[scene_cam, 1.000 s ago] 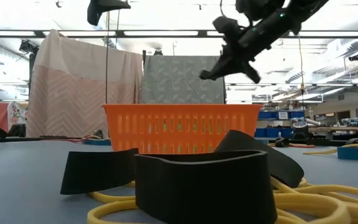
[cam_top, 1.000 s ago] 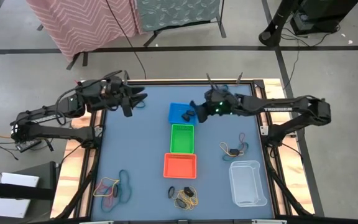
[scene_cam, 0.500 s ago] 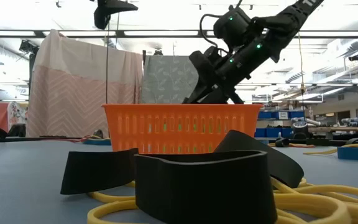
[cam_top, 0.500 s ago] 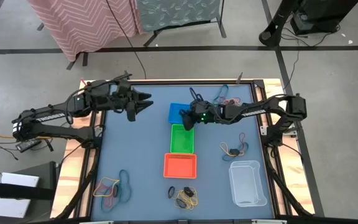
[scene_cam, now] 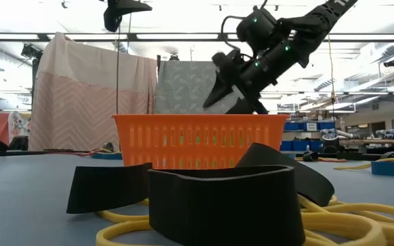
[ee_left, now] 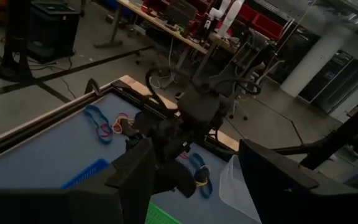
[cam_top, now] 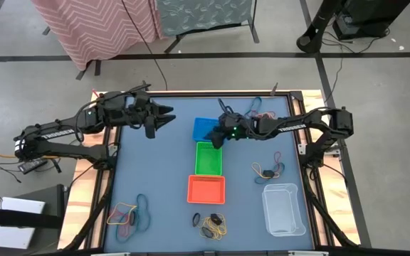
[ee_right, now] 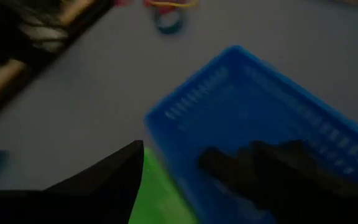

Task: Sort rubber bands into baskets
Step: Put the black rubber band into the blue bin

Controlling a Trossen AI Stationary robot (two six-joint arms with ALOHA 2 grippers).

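Rubber bands [cam_top: 211, 224] lie heaped just nearer than the orange basket [cam_top: 206, 189]; beyond it come the green basket [cam_top: 208, 158] and blue basket [cam_top: 205, 129]. Right hand [cam_top: 218, 133], fingers apart, hovers over the blue one; left hand [cam_top: 164, 116], fingers apart, waits beside it.

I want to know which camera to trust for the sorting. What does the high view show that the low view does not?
Only the high view plainly shows the blue basket, green basket, clear tub and left gripper.

Only the low view shows the black bands up close, lying on yellow bands.

Both show the orange basket and the right gripper, its fingers open.
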